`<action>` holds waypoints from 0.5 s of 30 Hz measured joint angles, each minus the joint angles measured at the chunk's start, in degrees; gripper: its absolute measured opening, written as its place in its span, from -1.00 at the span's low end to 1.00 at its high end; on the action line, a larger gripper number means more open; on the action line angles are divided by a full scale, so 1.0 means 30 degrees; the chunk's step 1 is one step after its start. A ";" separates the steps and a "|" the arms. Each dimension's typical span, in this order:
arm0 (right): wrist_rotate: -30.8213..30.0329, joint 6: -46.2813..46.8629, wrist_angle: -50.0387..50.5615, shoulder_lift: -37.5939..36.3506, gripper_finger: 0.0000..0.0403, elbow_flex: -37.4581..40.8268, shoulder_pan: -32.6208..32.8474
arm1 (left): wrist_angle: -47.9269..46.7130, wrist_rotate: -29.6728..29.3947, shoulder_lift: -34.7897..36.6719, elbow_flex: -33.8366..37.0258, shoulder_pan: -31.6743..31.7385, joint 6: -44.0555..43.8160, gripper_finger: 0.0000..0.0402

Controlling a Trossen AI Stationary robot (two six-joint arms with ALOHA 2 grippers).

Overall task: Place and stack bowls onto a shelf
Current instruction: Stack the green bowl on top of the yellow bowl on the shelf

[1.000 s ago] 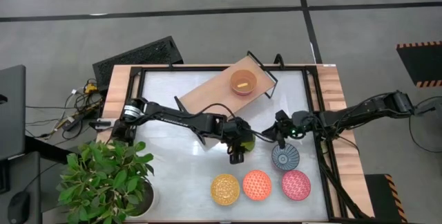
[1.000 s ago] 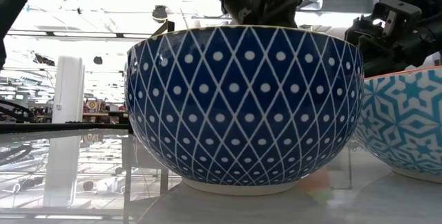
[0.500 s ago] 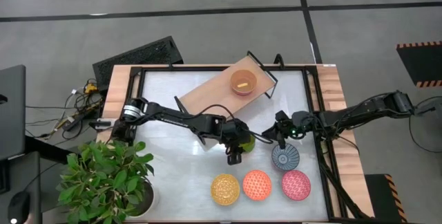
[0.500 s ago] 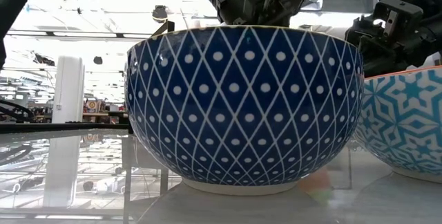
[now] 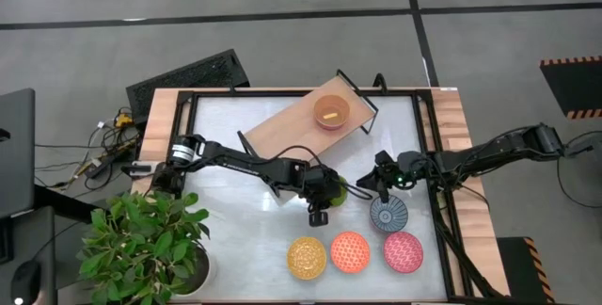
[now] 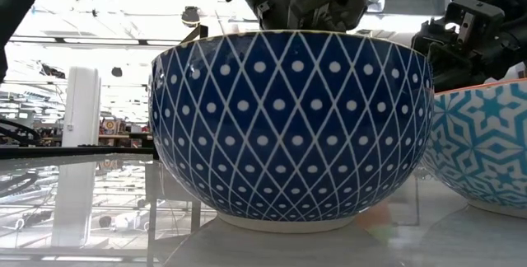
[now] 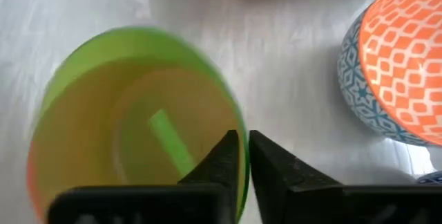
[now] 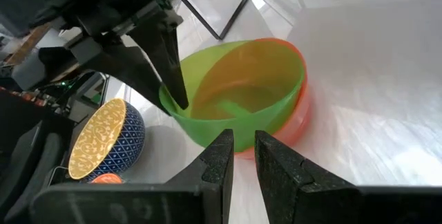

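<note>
Left pincer: clenched on the rim of the green bowl, mid-tabletop, one finger inside the wall, one outside.
Green bowl: translucent lime, nested in an orange bowl; a green strip lies on its floor.
Right pincer: fingers nearly together, gripping nothing, just beside the green bowl.
Shelf: light-wood board, black end frames, at the tabletop's far side, carrying one orange bowl.
Front row: yellow bowl, orange patterned bowl, pink bowl; blue-white bowl behind them.
</note>
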State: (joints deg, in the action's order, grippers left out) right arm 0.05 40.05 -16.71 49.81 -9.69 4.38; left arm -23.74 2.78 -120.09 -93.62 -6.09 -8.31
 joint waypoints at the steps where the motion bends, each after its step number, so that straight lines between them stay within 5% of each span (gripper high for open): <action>1: 0.0000 0.0000 0.0004 0.0004 -0.57 0.0000 0.0000 | 0.0031 0.0032 0.0000 0.0000 0.0000 0.0023 -0.94; 15: -0.0015 0.0000 0.0000 0.0004 -0.57 0.0000 -0.0007 | 0.0455 -0.0078 0.0006 -0.0109 0.0007 -0.0352 -1.00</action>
State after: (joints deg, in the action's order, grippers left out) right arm 0.01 40.05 -16.71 49.82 -9.69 4.36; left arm -22.38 2.55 -120.08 -93.95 -6.07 -9.37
